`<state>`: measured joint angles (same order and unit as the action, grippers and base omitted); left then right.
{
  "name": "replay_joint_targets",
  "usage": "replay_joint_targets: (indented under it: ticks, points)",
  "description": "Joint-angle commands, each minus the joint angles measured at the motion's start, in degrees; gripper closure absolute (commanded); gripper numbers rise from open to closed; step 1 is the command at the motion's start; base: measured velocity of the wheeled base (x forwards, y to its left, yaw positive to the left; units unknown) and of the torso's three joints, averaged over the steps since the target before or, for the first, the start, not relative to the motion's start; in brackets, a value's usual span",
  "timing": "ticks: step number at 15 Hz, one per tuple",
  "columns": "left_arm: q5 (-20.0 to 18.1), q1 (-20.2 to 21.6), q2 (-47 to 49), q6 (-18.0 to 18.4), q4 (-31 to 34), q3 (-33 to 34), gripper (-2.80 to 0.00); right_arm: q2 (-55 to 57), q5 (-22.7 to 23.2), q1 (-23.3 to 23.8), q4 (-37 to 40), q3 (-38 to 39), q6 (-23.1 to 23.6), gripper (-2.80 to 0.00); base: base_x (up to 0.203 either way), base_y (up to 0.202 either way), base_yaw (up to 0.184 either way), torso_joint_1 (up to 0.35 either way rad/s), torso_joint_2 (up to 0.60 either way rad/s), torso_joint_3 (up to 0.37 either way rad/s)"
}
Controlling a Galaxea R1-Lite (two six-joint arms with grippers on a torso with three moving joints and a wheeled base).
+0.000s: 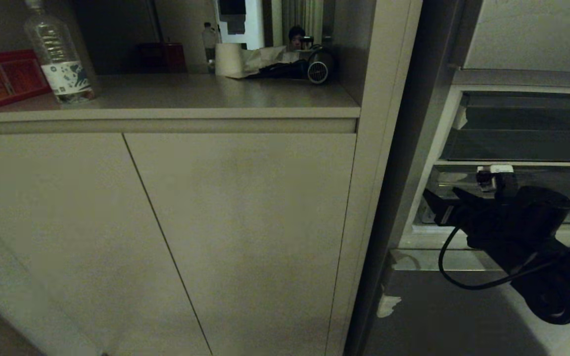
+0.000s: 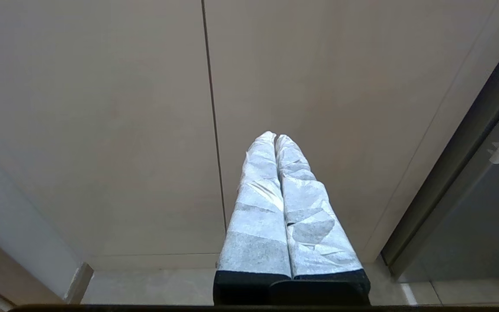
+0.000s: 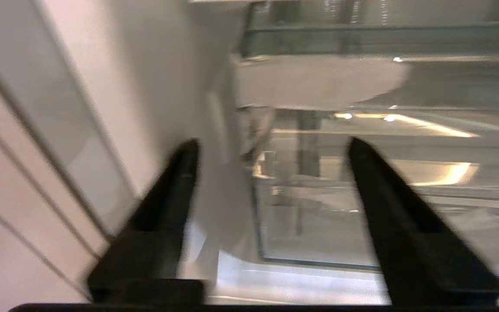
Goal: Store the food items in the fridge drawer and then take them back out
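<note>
The fridge drawer (image 1: pixel 428 241) stands pushed in at the right, the fridge's grey lower door low in the head view with a white tape scrap on its edge. My right gripper (image 1: pixel 438 210) hovers in front of the drawer's left end, open, with nothing between its fingers. The right wrist view looks between the black fingers (image 3: pixel 176 182) of the right gripper (image 3: pixel 272 145) at the front of the clear drawer (image 3: pixel 340 225). No food items show in any view. My left gripper (image 2: pixel 275 136), wrapped in white, is shut and empty and parked facing the cabinet doors.
Beige cabinet doors (image 1: pixel 240 237) fill the left, with the fridge's side wall (image 1: pixel 403 148) close to my right gripper. On the counter stand a water bottle (image 1: pixel 60 54), a red box (image 1: pixel 3 76), a paper roll (image 1: pixel 228 58) and a dark appliance (image 1: pixel 314 66).
</note>
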<state>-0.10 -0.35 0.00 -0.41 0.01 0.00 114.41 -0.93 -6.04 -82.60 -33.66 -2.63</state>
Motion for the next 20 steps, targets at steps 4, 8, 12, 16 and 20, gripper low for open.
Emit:
replay_joint_targets:
  ticks: [4, 8, 12, 16, 20]
  points:
    - [0.0, 0.0, 0.1, 0.0, 0.0, 0.0, 0.0, 0.9, -3.7, -3.6, -0.5, -1.5, 0.2, 0.0, 0.0, 0.0, 0.0, 0.0, 0.0, 0.0]
    - [0.0, 0.0, 0.1, 0.0, 0.0, 0.0, 0.0, 0.6, -4.6, -3.7, -0.5, -1.2, 0.2, 0.0, 0.0, 0.0, 0.0, 0.0, 0.0, 0.0]
    - [0.0, 0.0, 0.1, 0.0, 0.0, 0.0, 0.0, -1.4, -4.7, -3.7, -0.5, 0.1, 0.2, 0.0, 0.0, 0.0, 0.0, 0.0, 0.0, 0.0]
    - [0.0, 0.0, 0.1, 0.0, 0.0, 0.0, 0.0, -5.9, -4.4, -3.9, -0.5, 5.4, 0.2, 0.0, 0.0, 0.0, 0.0, 0.0, 0.0, 0.0]
    - [0.0, 0.0, 0.1, 0.0, 0.0, 0.0, 0.0, -9.7, -4.3, -3.9, -0.6, 11.7, -0.5, 0.0, 0.0, 0.0, 0.0, 0.0, 0.0, 0.0]
